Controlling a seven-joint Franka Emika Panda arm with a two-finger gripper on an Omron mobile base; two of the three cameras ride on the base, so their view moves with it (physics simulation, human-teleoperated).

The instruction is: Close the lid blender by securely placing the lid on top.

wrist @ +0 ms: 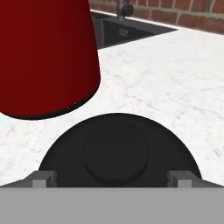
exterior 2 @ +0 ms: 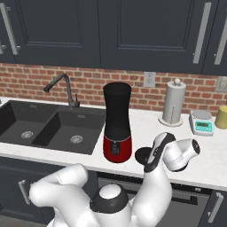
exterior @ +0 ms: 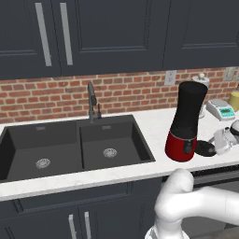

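The lid [wrist: 116, 152], a round black disc with a raised knob in its middle, lies flat on the white counter [wrist: 175, 78] just to the right of the blender [exterior: 186, 122] and close to the counter's near edge. The blender stands upright, its black jar open at the top and its red base [wrist: 43, 57] just beside the lid.

The gripper [wrist: 114, 178] sits low over the lid with its fingers spread as wide as they go, one tip on either side of the disc; it has hold of nothing yet.

Judging from this, the task is at its start: the approach to the lid looks nearly done, but the grasp, the lift up to the jar's mouth and the seating of the lid are all left to do.

Counted: one blender, one lid, one gripper. Further out on the counter are one double-basin sink [exterior: 74, 149] with one faucet [exterior: 92, 100] to the left, one paper towel roll [exterior 2: 173, 103] and one white scale [exterior 2: 201, 122] at the far right by the brick wall.
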